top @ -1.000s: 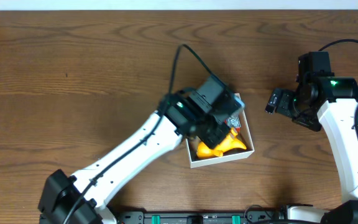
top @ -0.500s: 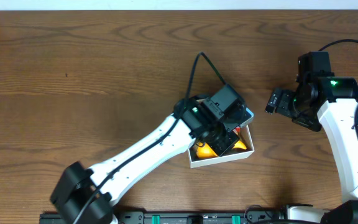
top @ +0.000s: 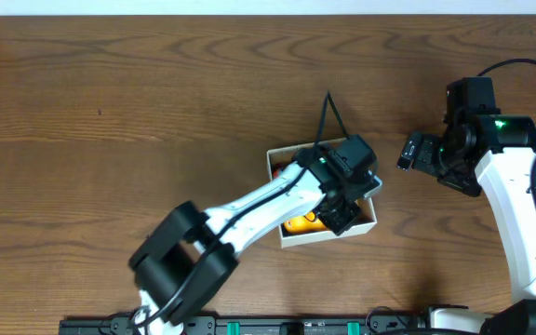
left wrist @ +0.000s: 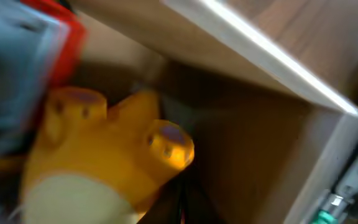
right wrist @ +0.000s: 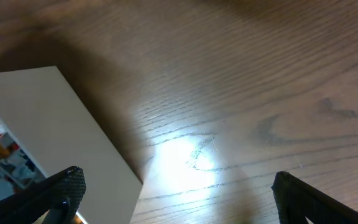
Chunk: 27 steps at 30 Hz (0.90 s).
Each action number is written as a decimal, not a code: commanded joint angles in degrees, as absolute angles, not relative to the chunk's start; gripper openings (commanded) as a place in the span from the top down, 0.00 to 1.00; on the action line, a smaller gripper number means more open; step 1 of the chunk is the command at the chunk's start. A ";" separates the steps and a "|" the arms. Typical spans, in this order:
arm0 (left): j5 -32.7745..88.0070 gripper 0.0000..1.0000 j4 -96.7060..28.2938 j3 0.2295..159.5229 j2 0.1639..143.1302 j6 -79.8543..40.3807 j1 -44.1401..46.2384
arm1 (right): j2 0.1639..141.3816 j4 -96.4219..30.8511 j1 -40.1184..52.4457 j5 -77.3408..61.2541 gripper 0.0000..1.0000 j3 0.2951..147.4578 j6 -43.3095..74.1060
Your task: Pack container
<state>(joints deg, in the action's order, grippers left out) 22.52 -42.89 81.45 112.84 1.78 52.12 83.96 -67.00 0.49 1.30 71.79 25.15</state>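
The container [top: 316, 236] is a small white-walled box with a brown inside, at the table's middle. An orange toy [top: 299, 223] lies in it. My left gripper [top: 337, 218] reaches down inside the container's right half and hides most of the inside. In the left wrist view the orange toy [left wrist: 104, 162] with a cream patch fills the lower left, next to a blurred blue and red thing [left wrist: 17, 68] and under the container's wall [left wrist: 260, 56]. The left jaws [left wrist: 182, 208] look pressed together. My right gripper [top: 409, 152] is open and empty, to the right of the container [right wrist: 48, 124].
Bare brown wood table [top: 110, 112] lies all around the container. The right gripper [right wrist: 179, 186] hovers over bare wood with a bright light patch. Black equipment runs along the table's front edge [top: 277, 326].
My left gripper has moved right and down, deeper into the container, and now covers more of the orange toy. The right arm has not moved.
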 commanded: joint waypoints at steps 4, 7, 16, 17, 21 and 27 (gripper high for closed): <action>21.17 0.94 -43.57 80.90 115.50 4.60 51.64 | 83.96 -67.29 0.43 2.11 0.01 71.46 24.58; 21.15 0.94 -44.10 80.90 113.08 5.37 51.13 | 83.96 -67.29 0.43 2.13 0.01 71.46 24.58; 19.90 0.94 -49.23 80.93 100.60 8.12 48.12 | 83.96 -67.26 0.43 2.11 0.01 71.46 24.58; 19.90 0.94 -50.00 80.93 99.22 8.12 47.70 | 83.96 -67.26 0.43 2.11 0.01 71.46 24.58; 19.77 0.94 -52.75 80.93 94.98 8.58 46.28 | 83.96 -67.26 0.43 2.13 0.01 71.46 24.58; 6.79 0.94 -55.22 80.93 89.82 7.97 41.76 | 83.96 -66.35 0.43 2.17 0.01 71.46 24.29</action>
<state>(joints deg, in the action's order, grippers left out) 14.98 -54.63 81.23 92.40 7.57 44.56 83.96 -66.89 0.49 1.32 71.77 25.15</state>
